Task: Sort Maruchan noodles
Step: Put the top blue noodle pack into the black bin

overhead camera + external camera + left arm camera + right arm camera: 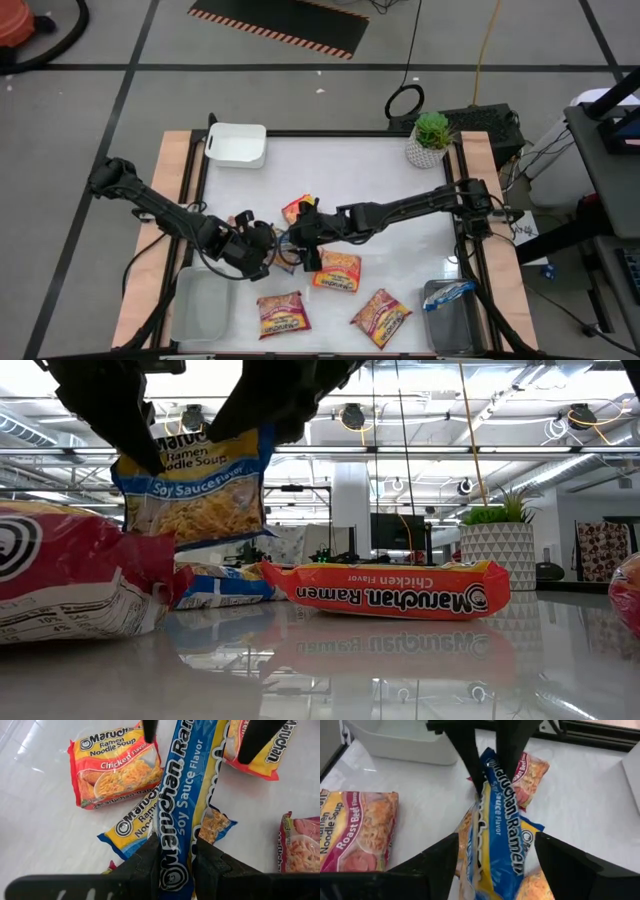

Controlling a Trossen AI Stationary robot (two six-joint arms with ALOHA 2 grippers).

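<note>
Gripping blue soy-sauce packet point(182, 805), left gripper point(177, 857)

Both arms are dark, near-black, built from slim tubular links joined by bulkier rounded joint housings. The left black two-finger gripper point(262, 250) terminates in a blocky wrist body; in the left wrist view its fingers point(150, 865) are matte black, broad at the base, with flat inner faces. The right black two-finger gripper point(300, 232) has the same finish; in the right wrist view its fingers point(435, 860) appear as wide, angular, wedge-shaped black plates. Thin dark cables run along the links of both arms.
</note>
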